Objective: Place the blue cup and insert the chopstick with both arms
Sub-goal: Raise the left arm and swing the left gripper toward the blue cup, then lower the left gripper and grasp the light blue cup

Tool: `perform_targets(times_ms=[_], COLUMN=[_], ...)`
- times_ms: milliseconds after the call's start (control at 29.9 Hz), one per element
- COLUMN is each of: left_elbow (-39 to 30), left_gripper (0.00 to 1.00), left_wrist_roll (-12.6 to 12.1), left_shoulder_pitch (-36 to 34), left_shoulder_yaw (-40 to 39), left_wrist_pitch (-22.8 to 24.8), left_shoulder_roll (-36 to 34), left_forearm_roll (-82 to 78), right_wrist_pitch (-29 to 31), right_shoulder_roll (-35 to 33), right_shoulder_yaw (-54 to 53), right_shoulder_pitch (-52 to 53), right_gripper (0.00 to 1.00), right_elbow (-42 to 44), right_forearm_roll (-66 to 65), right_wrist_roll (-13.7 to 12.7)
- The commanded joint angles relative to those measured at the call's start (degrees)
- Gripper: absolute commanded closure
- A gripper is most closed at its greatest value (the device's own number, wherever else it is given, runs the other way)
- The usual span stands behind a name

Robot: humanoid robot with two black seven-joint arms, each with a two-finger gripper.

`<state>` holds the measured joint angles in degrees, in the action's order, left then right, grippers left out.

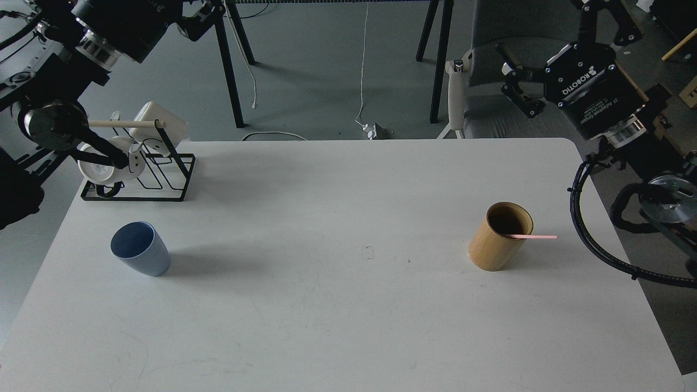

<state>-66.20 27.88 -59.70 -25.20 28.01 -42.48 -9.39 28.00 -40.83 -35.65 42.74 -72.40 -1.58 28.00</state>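
Looking down on one white tabletop (337, 305) carrying one blue cup (140, 248), one tan wooden cylinder (500, 236), one pink chopstick (532, 237) and one black wire rack (142, 179) with white mugs. Blue cup upright near the left edge, just in front of the rack, nothing touching it. Chopstick tilted inside the wooden cylinder on the right side, far end leaning out over the rim toward the right edge. Wide bare surface between cup and cylinder, and across the whole near half. Right gripper (520, 79) raised beyond the far right corner, off the tabletop, fingers apart and holding nothing. Left arm entering at upper left above the rack; left gripper (204, 19) with fingers apart.
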Motion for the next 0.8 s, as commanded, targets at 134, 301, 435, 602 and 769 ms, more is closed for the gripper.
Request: perform_targets(times_ms=[134, 301, 435, 602, 769], left_elbow=[-10.26, -11.23, -11.32, -12.46, -13.78], left_gripper=[0.02, 0.0, 0.0, 0.0, 0.0], left_wrist_roll=[0.12, 0.12, 0.12, 0.12, 0.12], left_shoulder_pitch=[-3.32, -3.5, -3.15, -2.88, -3.15], left_shoulder_yaw=[7.96, 9.55, 10.69, 14.2, 22.72], left_wrist_pitch=[-0.01, -0.01, -0.01, -0.01, -6.37], left_shoulder_roll=[-16.21, -23.96, -27.13, -29.15, -30.21], left_forearm_roll=[-0.8, -7.9, -22.73, -38.75, -52.37], right_wrist_pitch=[0.0, 0.0, 0.0, 0.0, 0.0], right_shoulder_roll=[-1.01, -0.92, -0.92, -1.01, -1.01], right_shoulder_yaw=[-0.12, -0.3, -0.3, -0.39, -0.39], right_shoulder_pitch=[-0.55, -0.73, -0.73, -0.9, -1.52], right_gripper=[0.01, 0.01, 0.01, 0.01, 0.01], right_elbow=[0.07, 0.07, 0.07, 0.33, 0.33], right_forearm_roll=[0.0, 0.08, 0.08, 0.08, 0.08], right_wrist_roll=[0.0, 0.0, 0.0, 0.0, 0.0])
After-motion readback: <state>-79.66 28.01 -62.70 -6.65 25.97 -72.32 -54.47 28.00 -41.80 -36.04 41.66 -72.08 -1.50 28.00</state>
